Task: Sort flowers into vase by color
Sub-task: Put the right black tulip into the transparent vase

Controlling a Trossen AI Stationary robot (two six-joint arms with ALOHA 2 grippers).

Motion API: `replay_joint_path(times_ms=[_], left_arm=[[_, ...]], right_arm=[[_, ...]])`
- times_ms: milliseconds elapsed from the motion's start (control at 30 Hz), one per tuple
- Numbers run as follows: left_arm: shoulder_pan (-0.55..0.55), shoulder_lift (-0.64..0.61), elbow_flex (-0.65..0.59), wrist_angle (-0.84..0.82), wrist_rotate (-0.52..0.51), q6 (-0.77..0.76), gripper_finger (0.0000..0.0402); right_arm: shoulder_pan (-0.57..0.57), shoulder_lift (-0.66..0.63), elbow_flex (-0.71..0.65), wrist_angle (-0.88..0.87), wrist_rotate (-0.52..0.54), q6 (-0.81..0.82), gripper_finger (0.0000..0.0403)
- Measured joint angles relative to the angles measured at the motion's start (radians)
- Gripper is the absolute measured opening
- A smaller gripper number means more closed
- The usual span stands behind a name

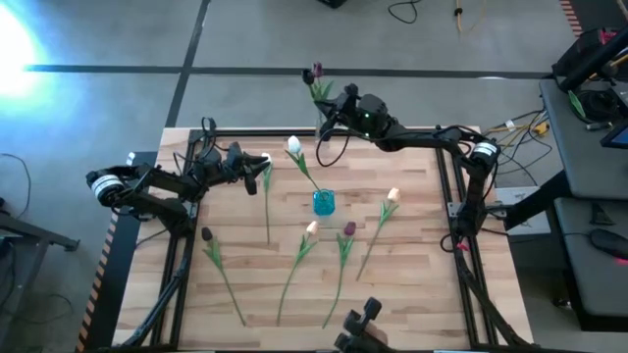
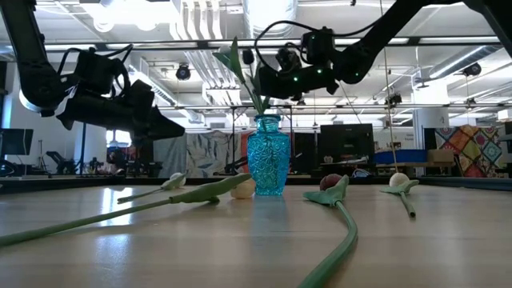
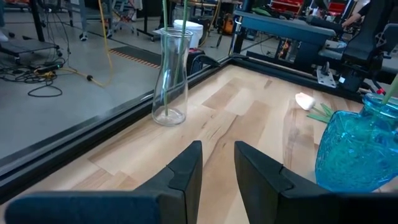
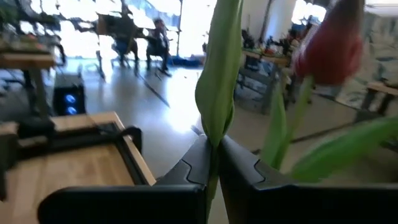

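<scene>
My right gripper (image 1: 330, 110) hangs over the table's far edge, shut on a dark maroon tulip (image 1: 316, 72) that stands upright. Below it stands a clear glass vase (image 3: 170, 74) with two thin green stems inside. A blue glass vase (image 1: 324, 202) at the table's middle holds a white tulip (image 1: 293, 145), which leans toward the far left. Several tulips lie flat on the wood: a dark one (image 1: 206, 233), a peach one (image 1: 312, 227), a maroon one (image 1: 349, 228) and a cream one (image 1: 392, 195). My left gripper (image 1: 261, 167) waits open at the far left, nothing between its fingers (image 3: 186, 168). My right gripper pinches the maroon tulip's stem and leaf (image 4: 215, 134) between its two fingers, below the head (image 4: 329, 43). The fingers lie level and across the upright stem. The stem's lower end is inside the clear glass vase.
Another stem (image 1: 267, 211) lies on the wood just near of my left gripper. Black frame rails (image 1: 446, 186) run along the table's sides. A camera mount (image 1: 361, 324) sits at the near edge. There is bare wood at the near left and near right.
</scene>
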Motion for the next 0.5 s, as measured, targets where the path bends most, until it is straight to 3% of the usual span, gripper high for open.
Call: replay_joint_path(times_ms=[500], left_arm=[[0.0,0.0,0.014,-0.001,0.0,0.0,0.0079]], right_arm=[[0.0,-0.016,0.0,-0.068,0.027,-0.014,0.0126]])
